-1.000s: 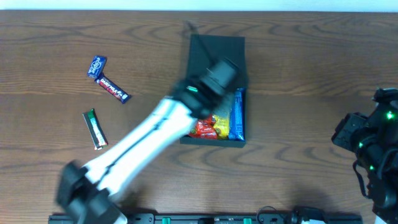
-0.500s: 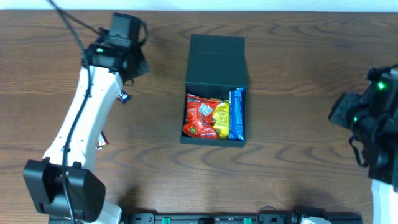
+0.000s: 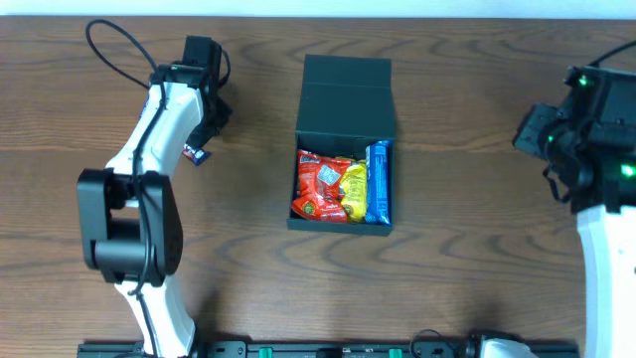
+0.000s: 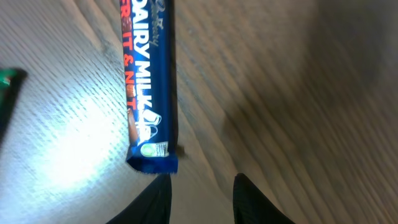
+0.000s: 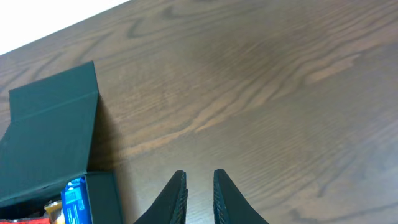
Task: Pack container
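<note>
Overhead we see the container point(image 3: 346, 94) open mid-surface point(image 3: 477, 249), while only the wrist views show the left end effector point(image 4: 202, 198) part-open and empty beside a chocolate bar point(image 4: 149, 81), and the right end effector point(image 5: 199, 185) barely parted, empty.

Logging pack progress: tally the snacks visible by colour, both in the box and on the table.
Red packets, in container: 2
Yellow packet, in container: 1
Blue packet, in container: 1
Dairy Milk bar, on table: 1
Green item, only its edge seen: 1
Small blue packet, on table, partly hidden: 1
Total: 7
</note>
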Tool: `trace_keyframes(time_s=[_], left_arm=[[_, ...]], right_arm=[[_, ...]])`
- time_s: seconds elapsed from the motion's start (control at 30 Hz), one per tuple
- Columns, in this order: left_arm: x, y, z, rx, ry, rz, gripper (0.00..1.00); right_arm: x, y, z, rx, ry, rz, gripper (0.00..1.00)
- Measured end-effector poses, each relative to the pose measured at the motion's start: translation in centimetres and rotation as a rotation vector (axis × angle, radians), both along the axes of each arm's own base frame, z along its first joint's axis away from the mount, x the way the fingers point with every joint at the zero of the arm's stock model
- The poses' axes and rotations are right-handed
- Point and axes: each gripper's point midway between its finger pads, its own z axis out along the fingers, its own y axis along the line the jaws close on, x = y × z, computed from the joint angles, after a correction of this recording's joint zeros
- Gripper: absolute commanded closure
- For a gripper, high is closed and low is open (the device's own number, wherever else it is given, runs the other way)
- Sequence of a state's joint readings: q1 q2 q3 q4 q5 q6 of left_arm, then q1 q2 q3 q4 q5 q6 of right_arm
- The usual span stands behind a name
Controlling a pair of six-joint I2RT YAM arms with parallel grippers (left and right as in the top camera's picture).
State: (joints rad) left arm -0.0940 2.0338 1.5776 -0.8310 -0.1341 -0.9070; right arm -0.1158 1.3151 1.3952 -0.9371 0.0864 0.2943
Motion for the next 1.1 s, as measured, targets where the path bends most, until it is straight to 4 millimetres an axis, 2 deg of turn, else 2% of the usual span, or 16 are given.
trace_keyframes(time_s=[0.1, 0.27, 0.3, 0.37, 0.5, 0.63, 0.7, 0.8, 0.93, 1.1], left_arm=[[-0.1, 0.4, -1.0, -0.009, 0.013, 0.07, 0.67], [-0.4, 1.5, -1.1, -0.013, 0.015, 0.137, 0.63], [-0.5, 1.8, -1.1, -0.013, 0.018, 0.15, 0.63], [-0.6, 2.3, -1.1, -0.015, 0.023, 0.17, 0.62], [-0.8, 3.4, -1.1, -0.017, 0.023, 0.213, 0.59], [-0.9, 4.5, -1.1, -0.016, 0.023, 0.242, 0.58], [-0.9, 4.9, -1.1, -0.016, 0.022, 0.251, 0.61], [-0.8, 5.2, -1.1, -0.016, 0.018, 0.257, 0.66], [-0.3, 5.2, -1.1, -0.02, -0.002, 0.257, 0.65], [0.0, 4.8, -2.9, -0.043, 0.018, 0.257, 0.63]], right_arm=[[0.9, 0.2, -1.5, 0.018, 0.036, 0.012, 0.7], [1.6, 0.8, -3.0, 0.046, 0.076, 0.044, 0.21], [1.8, 1.0, -3.1, 0.054, 0.076, 0.056, 0.16], [2.1, 1.4, -3.3, 0.058, 0.078, 0.088, 0.15], [2.5, 2.0, -3.9, 0.071, 0.089, 0.13, 0.01], [3.1, 2.8, -4.9, 0.099, 0.108, 0.165, 0.01], [3.6, 3.4, -5.5, 0.121, 0.113, 0.188, 0.01], [4.4, 4.1, -6.7, 0.157, 0.132, 0.217, 0.01], [4.9, 4.7, -8.3, 0.192, 0.166, 0.236, 0.01], [5.0, 4.9, -9.0, 0.207, 0.182, 0.242, 0.01]])
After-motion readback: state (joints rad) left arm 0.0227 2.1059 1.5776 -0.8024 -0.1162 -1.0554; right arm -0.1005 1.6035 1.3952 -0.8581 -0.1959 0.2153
